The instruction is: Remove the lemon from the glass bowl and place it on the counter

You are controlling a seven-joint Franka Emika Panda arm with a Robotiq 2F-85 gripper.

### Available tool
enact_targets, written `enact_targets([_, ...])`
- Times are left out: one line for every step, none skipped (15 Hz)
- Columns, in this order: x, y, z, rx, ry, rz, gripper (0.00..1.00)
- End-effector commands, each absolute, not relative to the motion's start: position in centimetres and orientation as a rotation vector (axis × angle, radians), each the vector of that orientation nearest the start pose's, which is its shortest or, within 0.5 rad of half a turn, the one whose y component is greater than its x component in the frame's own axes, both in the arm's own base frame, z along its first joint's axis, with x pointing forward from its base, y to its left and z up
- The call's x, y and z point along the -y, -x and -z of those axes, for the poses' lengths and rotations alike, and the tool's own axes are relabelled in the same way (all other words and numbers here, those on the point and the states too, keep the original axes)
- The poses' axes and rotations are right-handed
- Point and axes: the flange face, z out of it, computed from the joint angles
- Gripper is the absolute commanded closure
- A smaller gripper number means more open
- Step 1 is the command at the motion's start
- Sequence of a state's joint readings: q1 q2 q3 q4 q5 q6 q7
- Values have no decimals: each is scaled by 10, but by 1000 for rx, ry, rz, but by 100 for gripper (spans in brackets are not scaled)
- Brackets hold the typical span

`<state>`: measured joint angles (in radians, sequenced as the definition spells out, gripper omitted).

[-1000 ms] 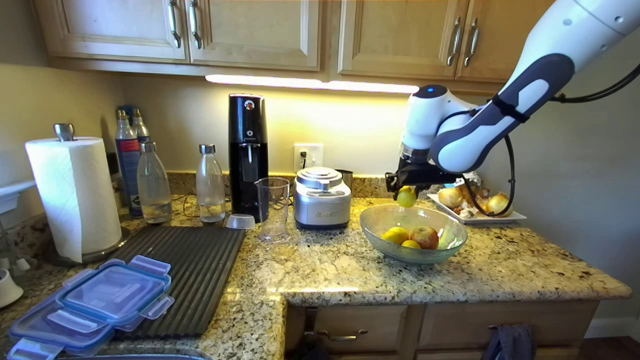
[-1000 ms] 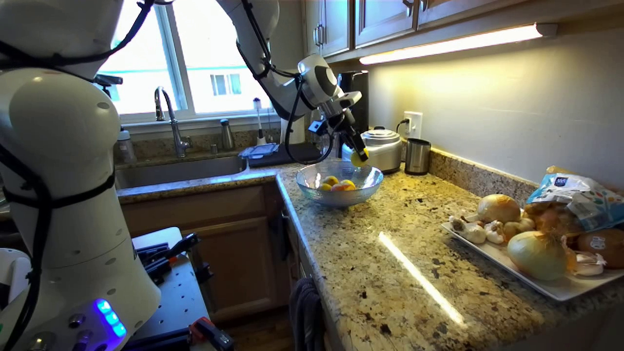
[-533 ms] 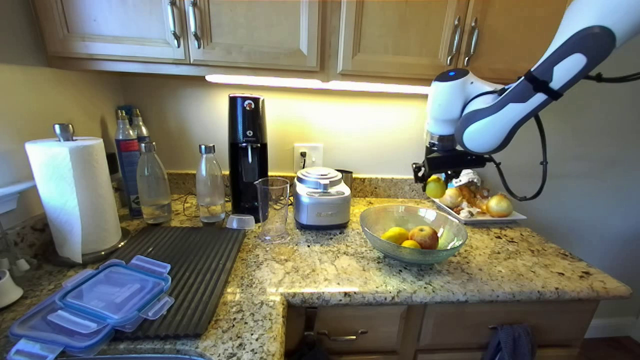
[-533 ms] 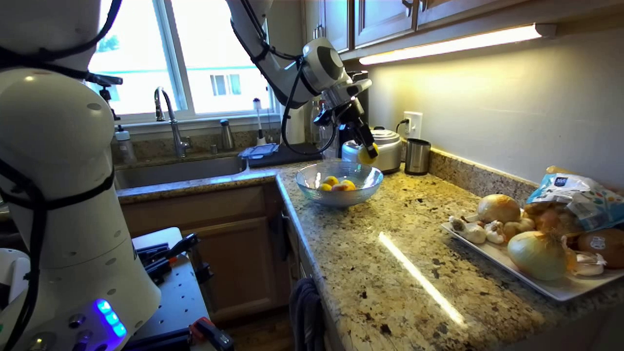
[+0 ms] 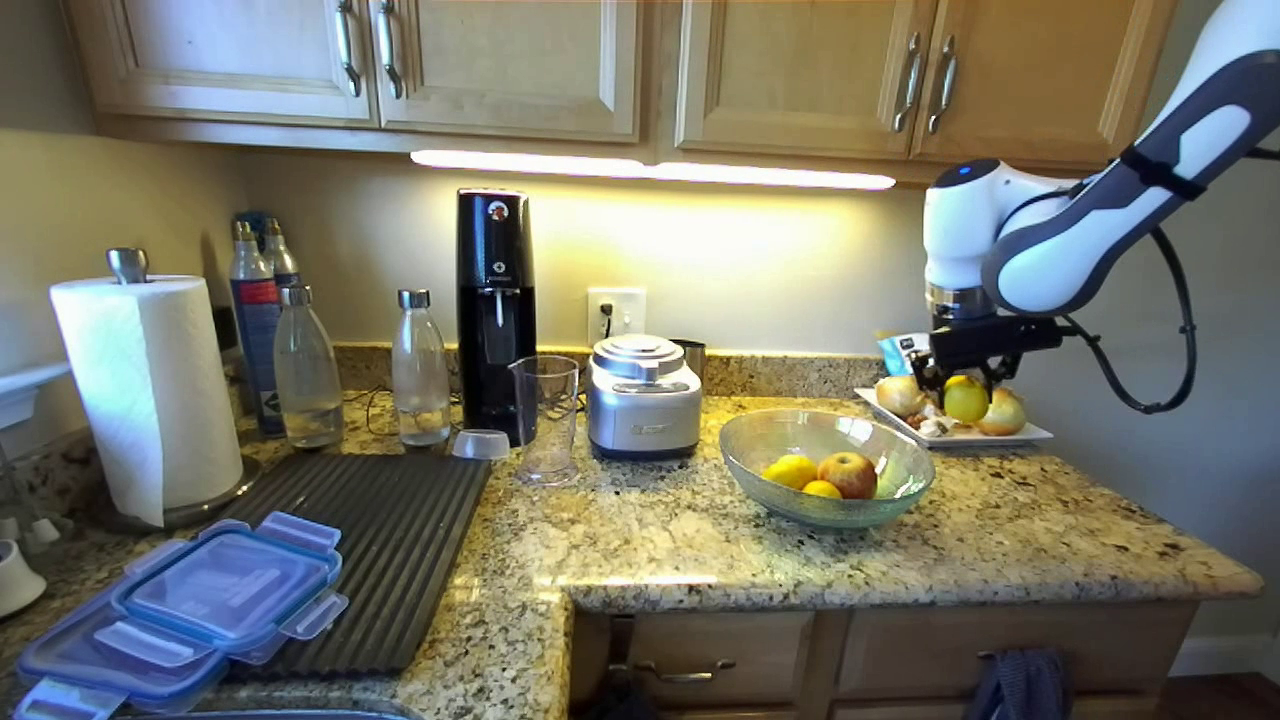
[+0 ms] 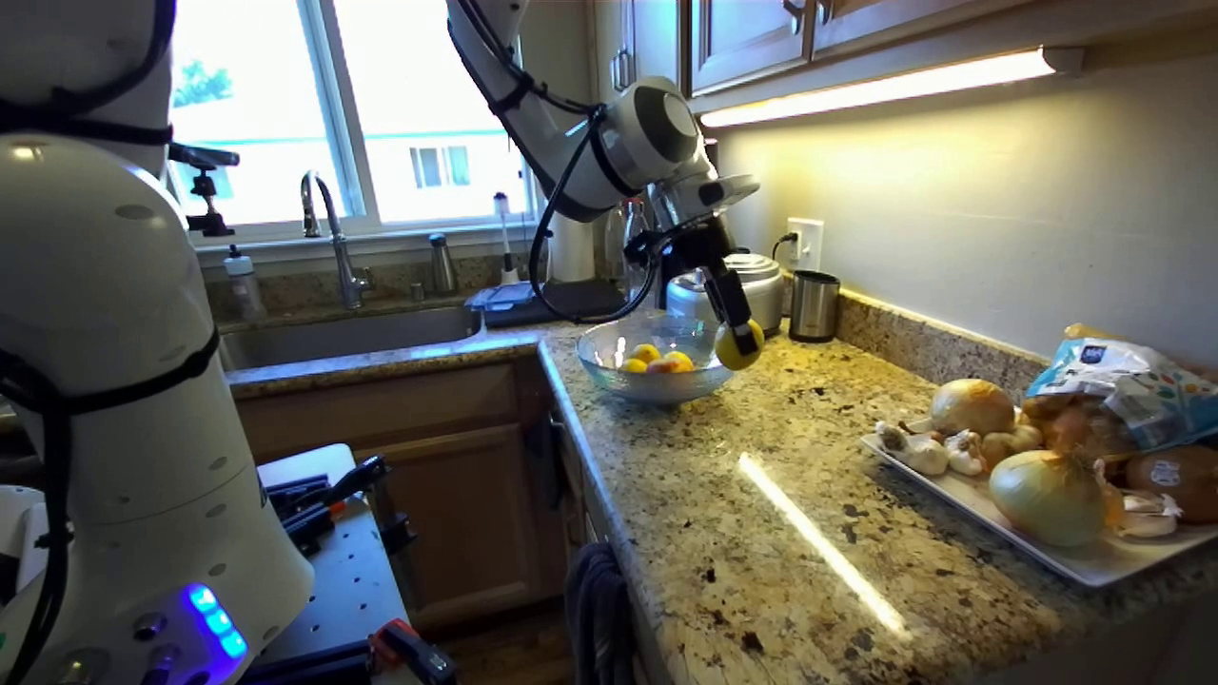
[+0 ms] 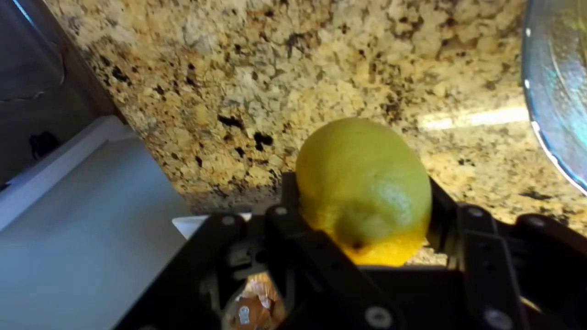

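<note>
Lemon (image 7: 362, 178) sits clamped in your claw (image 7: 364, 195), a finger (image 7: 289, 192) pressed to either side, held above the bench (image 7: 321, 68) and outside the bowl (image 7: 557, 91). In an exterior view your arm (image 5: 1060, 250) slopes down from the upper right to a wrist (image 5: 957, 240) standing nearly upright, the claw slung beneath it. Its fingers point down in both exterior views. In the wrist view the bowl's rim is apart from the lemon.

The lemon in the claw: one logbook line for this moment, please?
gripper: holding lemon; lemon: outside glass bowl, above counter; placing: not yet done
</note>
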<state>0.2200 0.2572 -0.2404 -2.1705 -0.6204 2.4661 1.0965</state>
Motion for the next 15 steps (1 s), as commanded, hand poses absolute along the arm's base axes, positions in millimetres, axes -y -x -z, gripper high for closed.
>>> enact_targets([25, -540, -254, -1051, 3246, 331, 63])
enact_targets([27, -536, -246, -1039, 3226, 305, 63])
enact_targets([26, -531, -241, -1027, 3213, 293, 63])
enact_targets([24, -545, -245, -1061, 3250, 310, 63])
enact_targets([25, -543, -239, -1058, 3250, 295, 38])
enact_targets([25, -543, -238, -1057, 3252, 292, 38])
enact_targets([24, -545, -238, -1055, 3253, 295, 38])
enact_targets([24, -546, -238, -1053, 3252, 299, 38])
enact_targets([24, -547, -239, -1054, 3252, 302, 38])
enact_targets([23, -547, -239, -1053, 3251, 303, 38])
enact_targets([23, -547, -239, -1053, 3251, 304, 38])
enact_targets([23, -547, -240, -1053, 3251, 304, 63])
enact_targets([28, -547, -239, -1077, 3250, 300, 63])
enact_targets([33, -545, -237, -1092, 3247, 296, 63])
enact_targets([37, -544, -234, -1111, 3245, 290, 63])
